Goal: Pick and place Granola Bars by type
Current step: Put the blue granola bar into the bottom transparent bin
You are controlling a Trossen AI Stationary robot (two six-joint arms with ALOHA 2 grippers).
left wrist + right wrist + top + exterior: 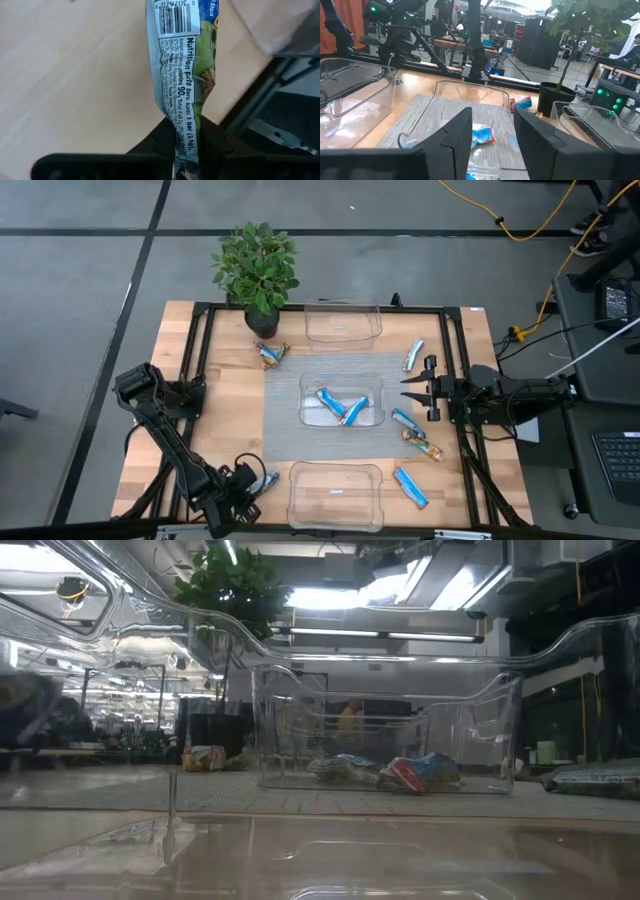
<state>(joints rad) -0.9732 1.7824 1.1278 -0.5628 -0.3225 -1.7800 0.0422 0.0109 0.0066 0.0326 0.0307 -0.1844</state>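
My left gripper (248,485) is at the table's near left, beside the near clear bin (335,515), and is shut on a silvery light blue-green granola bar (266,479) (182,75). My right gripper (410,388) (492,145) hovers open to the right of the middle bin (343,424). That bin holds two bright blue bars (342,407) (420,772). Other bars lie flat on the table: one by the plant (270,353), one far right (413,355), and three near right (407,420), (422,444), (410,487). My left gripper pinches the silvery bar between its two fingers by one end of the wrapper (186,131), the back side with the nutrition label showing. The bar reaches straight out from the fingers along their line, over the wood. I cannot tell whether it is lifted clear.
A third clear bin (343,336) sits at the far edge next to a potted plant (257,268). A grey mat (285,405) lies under the middle bin. A black frame (200,360) runs round the table. Cables lie beyond the right edge.
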